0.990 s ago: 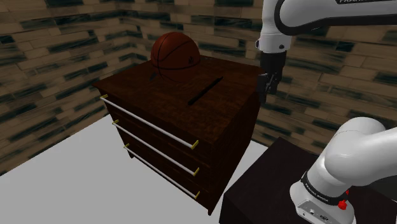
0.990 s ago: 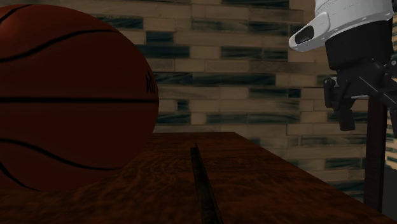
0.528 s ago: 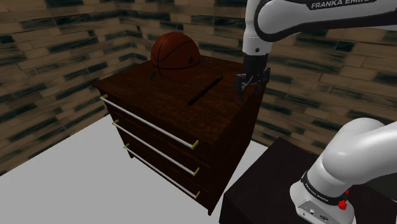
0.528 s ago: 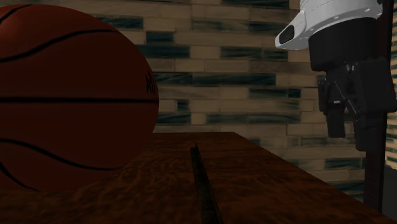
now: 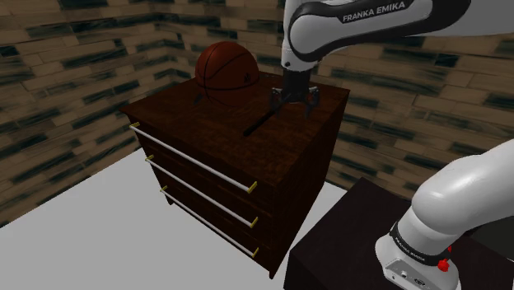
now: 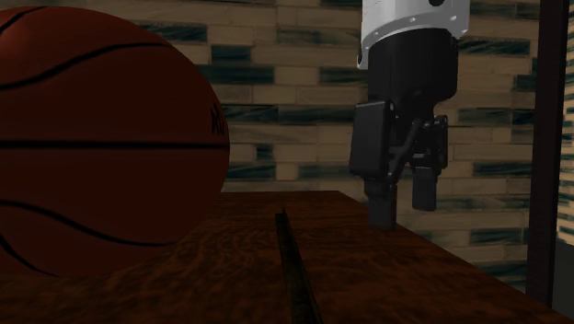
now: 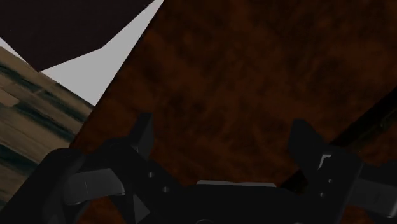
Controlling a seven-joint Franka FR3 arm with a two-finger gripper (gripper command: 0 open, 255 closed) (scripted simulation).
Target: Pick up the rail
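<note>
The rail is a thin dark strip lying flat on top of a dark wooden dresser. In the second exterior view the rail runs along the dresser top toward the camera. My black gripper hangs open just above the top, beside the rail's far end, and holds nothing. In the second exterior view the gripper stands to the rail's right, fingers apart. In the wrist view the gripper looks down on bare wood, with the rail just outside one finger.
A brown basketball rests on the dresser's far corner, large in the second exterior view's left. The dresser front has three drawers with white bar handles. My dark stand sits beside it on grey floor. Brick walls surround.
The arm has swung toward the shoulder view's left, from beyond the dresser's edge to above its top near the rail. The fingers stayed open.
</note>
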